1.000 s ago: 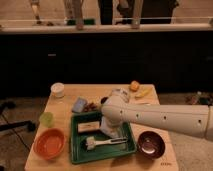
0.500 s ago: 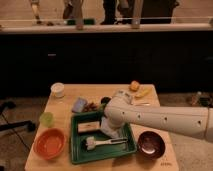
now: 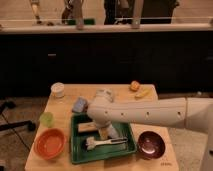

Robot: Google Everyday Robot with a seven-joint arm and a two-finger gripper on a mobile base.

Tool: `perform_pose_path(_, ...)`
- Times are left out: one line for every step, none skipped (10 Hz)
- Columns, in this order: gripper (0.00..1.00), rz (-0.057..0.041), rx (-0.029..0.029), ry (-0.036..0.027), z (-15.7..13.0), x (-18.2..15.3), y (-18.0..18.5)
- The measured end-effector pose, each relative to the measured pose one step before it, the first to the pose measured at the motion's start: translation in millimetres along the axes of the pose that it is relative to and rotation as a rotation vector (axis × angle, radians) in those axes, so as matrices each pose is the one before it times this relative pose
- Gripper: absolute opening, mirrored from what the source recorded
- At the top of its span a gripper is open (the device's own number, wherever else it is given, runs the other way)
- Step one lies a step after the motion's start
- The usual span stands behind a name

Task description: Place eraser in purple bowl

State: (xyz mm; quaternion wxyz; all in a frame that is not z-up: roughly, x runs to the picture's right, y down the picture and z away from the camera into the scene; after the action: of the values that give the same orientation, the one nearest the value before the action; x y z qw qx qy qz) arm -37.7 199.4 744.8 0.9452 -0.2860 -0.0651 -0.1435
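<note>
Crowded table (image 3: 60, 112), with the gripper (image 3: 104, 132) above the green tray (image 3: 77, 152). The purple bowl (image 3: 151, 145) sits off to its right, outside the tray. The eraser (image 3: 86, 127) lies flat just left of the gripper, and I can't tell if it's grabbed yet. I'd pinch it squarely across the narrow sides, lift clear of the tray wall, and dodge the brush (image 3: 112, 142) right beneath.

- No text, label, brand or number can be read on anything here.
- Gripper (image 3: 103, 132) hovers over the green tray (image 3: 76, 152).
</note>
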Motion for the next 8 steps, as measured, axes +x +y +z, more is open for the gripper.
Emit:
perform_pose_path(0.8,-0.02345,-0.0059,0.00685,-0.73,-9.92,-4.08)
perform_pose_path(0.8,-0.02408,-0.00504,0.00392,-0.71,-7.46,-3.47)
perform_pose_path(0.8,-0.01305,-0.00385,0.00346,0.15,-2.36,-1.85)
perform_pose_path(0.8,-0.0145,-0.01094,0.00614,1.08,-2.41,-1.92)
perform_pose_path(0.8,-0.01499,-0.00476,-0.00184,1.65,-4.55,-3.24)
perform_pose_path(0.8,-0.01528,-0.0103,0.00272,2.81,-2.67,-2.79)
perform_pose_path(0.8,-0.02225,-0.01881,0.008,4.75,-2.81,-4.87)
perform_pose_path(0.8,-0.01889,-0.01553,0.00814,4.6,-1.57,-5.27)
